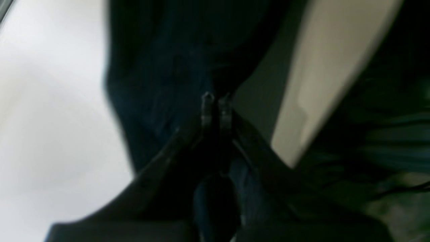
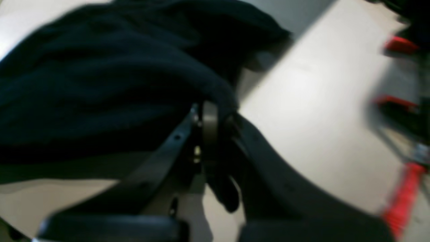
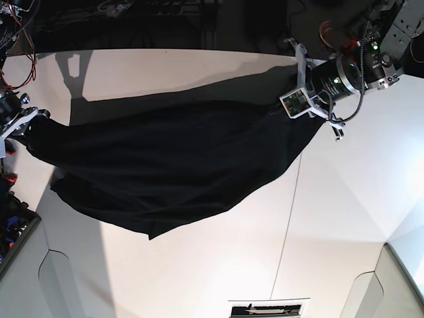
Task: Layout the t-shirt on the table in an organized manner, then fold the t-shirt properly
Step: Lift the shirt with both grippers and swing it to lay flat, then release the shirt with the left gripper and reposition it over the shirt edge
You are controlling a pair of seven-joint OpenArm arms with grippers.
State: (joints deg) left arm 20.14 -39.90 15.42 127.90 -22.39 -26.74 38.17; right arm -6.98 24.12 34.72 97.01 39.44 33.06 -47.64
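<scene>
T-shirt (image 3: pixel 165 165) stretched between both clamped end effectors.

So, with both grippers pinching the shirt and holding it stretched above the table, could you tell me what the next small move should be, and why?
Probably lower both arms together to lay it flat. The left gripper and right gripper are shut on opposite edges of the t-shirt, which hangs stretched between them, its lower part sagging in folds over the table.

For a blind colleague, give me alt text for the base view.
A black t-shirt hangs stretched between two grippers above a white table: the left gripper holds one end at the view's right, the right gripper the other at its left edge.
</scene>
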